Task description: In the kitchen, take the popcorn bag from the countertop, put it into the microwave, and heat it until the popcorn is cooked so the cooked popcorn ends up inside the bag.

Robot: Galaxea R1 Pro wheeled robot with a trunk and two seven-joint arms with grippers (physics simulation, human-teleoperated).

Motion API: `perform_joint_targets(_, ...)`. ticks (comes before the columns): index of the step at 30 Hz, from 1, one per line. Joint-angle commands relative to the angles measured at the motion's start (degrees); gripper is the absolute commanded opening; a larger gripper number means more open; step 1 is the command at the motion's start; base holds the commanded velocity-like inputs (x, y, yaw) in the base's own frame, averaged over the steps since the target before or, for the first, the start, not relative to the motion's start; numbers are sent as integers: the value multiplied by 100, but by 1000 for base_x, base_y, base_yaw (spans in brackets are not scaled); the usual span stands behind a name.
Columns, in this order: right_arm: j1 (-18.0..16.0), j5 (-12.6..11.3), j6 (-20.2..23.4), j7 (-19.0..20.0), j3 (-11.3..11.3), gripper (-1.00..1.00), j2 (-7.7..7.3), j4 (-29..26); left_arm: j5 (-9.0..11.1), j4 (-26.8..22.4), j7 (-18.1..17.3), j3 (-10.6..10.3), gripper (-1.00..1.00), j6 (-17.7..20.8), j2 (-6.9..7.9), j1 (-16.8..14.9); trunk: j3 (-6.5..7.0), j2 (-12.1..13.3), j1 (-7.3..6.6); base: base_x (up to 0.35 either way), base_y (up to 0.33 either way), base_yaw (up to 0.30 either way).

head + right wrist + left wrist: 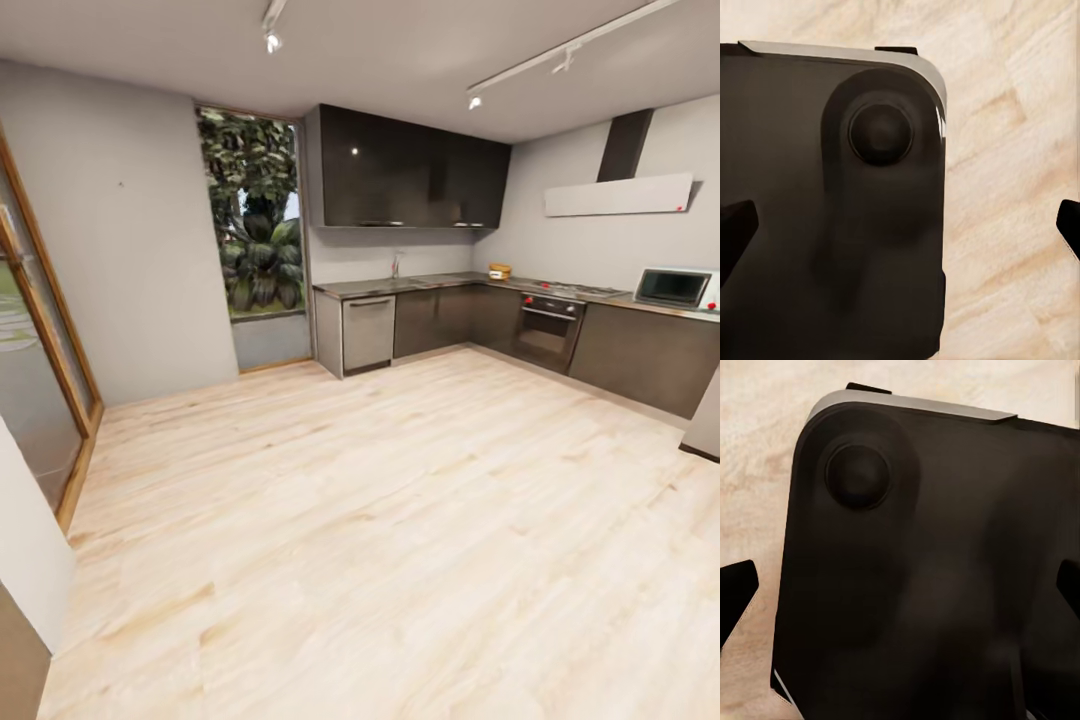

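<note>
We see the kitchen from across a wide wooden floor (380, 520), with open room between us and the cabinets. The popcorn bag (499, 271) is a small tan shape on the tabletop (440, 282) near the corner, too far off to make out its label. The microwave (678, 288) stands on the same tabletop at the far right, its edge cut off by the frame. Between them sits the built-in oven (548, 330).

The left pincer (900, 585) and right pincer (900, 229) hang over the robot's dark base (930, 585), well apart from the bag. Only their dark fingertips (736, 592) show at the frame sides, spread wide with nothing between them.
</note>
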Motion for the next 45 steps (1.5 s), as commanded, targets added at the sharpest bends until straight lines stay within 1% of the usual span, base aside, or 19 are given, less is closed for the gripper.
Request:
perform_joint_targets(1,-1,2,-21,-13,4,100,0,2,31,-6,5,2,100,-10,-1,2,-4,-2,4,328,0,0)
perform_joint_targets(45,-1,2,-12,-14,4,100,7,28,22,-6,11,3,100,-10,-10,2,-4,-2,4,328,0,0)
